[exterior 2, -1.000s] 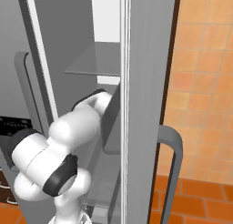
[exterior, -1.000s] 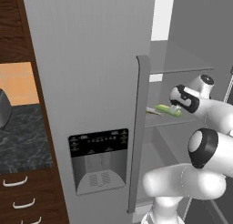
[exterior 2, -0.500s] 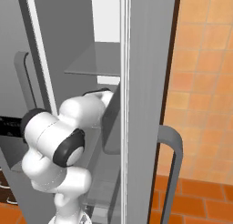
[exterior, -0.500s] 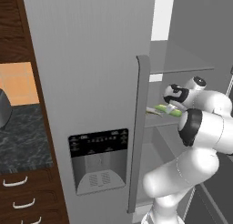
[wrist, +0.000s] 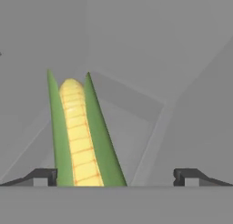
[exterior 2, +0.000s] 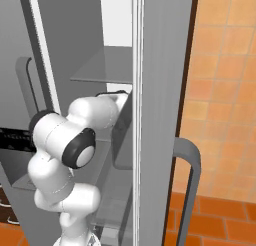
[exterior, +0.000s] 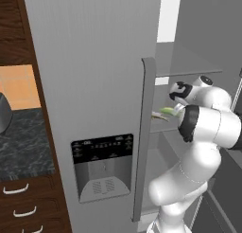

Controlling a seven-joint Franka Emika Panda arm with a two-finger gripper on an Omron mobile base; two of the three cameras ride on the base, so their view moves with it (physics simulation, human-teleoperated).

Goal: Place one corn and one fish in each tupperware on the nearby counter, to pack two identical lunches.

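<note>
**Arm swings into the fridge toward the husked corn**

Over the last second the arm has folded in and pushed its hand deeper onto the fridge shelf (exterior: 160, 128), closing on the corn (wrist: 79, 136). In the hand view the gripper (wrist: 116, 177) has its fingers spread wide, the husked cob lying between them toward the left fingertip (wrist: 43, 176) and not yet clamped. The cob rests on the shelf just right of the fridge door (exterior: 94, 85) edge. Nothing is packed; my guess is a grasp comes next. The counter (exterior: 21, 142) lies far left.
</note>
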